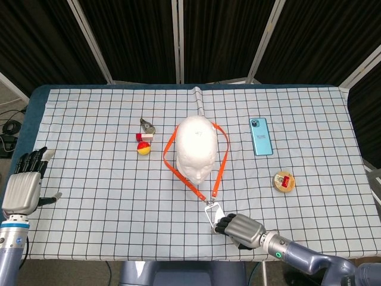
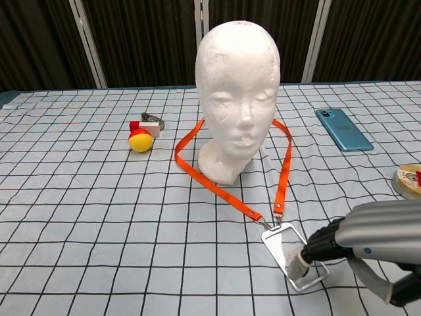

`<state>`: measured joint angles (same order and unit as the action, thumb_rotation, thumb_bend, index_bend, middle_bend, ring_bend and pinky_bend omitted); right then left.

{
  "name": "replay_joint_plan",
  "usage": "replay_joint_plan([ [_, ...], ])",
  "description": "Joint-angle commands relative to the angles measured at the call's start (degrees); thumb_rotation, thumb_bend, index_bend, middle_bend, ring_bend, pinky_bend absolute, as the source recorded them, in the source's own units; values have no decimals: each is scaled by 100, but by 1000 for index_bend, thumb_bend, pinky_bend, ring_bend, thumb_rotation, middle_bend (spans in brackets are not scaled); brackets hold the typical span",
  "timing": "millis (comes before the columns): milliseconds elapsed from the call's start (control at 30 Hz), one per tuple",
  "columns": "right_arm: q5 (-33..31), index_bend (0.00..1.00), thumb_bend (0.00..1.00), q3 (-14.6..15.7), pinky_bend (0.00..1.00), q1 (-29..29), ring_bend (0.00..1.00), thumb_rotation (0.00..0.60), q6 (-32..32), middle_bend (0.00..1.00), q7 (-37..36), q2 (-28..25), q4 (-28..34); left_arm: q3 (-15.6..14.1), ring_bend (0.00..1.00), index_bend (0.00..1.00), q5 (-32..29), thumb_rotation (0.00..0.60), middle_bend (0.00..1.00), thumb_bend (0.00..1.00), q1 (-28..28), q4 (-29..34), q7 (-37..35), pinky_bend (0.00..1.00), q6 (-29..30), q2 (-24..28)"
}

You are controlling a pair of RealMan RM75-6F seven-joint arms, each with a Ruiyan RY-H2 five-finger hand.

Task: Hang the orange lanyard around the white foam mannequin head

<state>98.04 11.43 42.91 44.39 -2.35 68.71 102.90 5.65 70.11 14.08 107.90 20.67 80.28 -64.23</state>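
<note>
The white foam mannequin head (image 1: pixel 194 147) (image 2: pixel 238 92) stands upright at the table's middle. The orange lanyard (image 1: pixel 221 159) (image 2: pixel 285 165) loops around its neck base and runs forward to a clear badge holder (image 1: pixel 214 212) (image 2: pixel 286 248). My right hand (image 1: pixel 243 230) (image 2: pixel 358 241) pinches the badge holder's near end, close to the table's front edge, with the strap pulled nearly straight. My left hand (image 1: pixel 24 182) hovers at the far left edge with fingers spread and nothing in it; the chest view does not show it.
A red-and-yellow ball (image 1: pixel 143 148) (image 2: pixel 140 139) with a small metal clip (image 1: pixel 146 125) lies left of the head. A teal phone (image 1: pixel 259 135) (image 2: pixel 344 129) and a round tin (image 1: pixel 284 181) (image 2: pixel 410 180) lie to the right. Dark curtains close off the back.
</note>
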Motion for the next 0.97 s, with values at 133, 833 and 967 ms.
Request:
replay_joint_plan([
  [133, 420, 223, 1000, 9, 220, -286, 159, 600, 910, 211, -223, -339, 33, -10, 0, 0, 32, 600, 0, 0, -32, 1, -33, 0, 25, 21],
  [833, -263, 0, 0, -529, 0, -3016, 0, 600, 5086, 0, 342, -430, -1391, -509, 0, 0, 1098, 600, 0, 0, -651, -641, -917, 0, 633, 100],
  [967, -444, 0, 0, -681, 0, -3245, 0, 600, 5265, 0, 418, -237, -1627, -567, 0, 0, 1221, 600, 0, 0, -746, -655, -1057, 0, 696, 164],
])
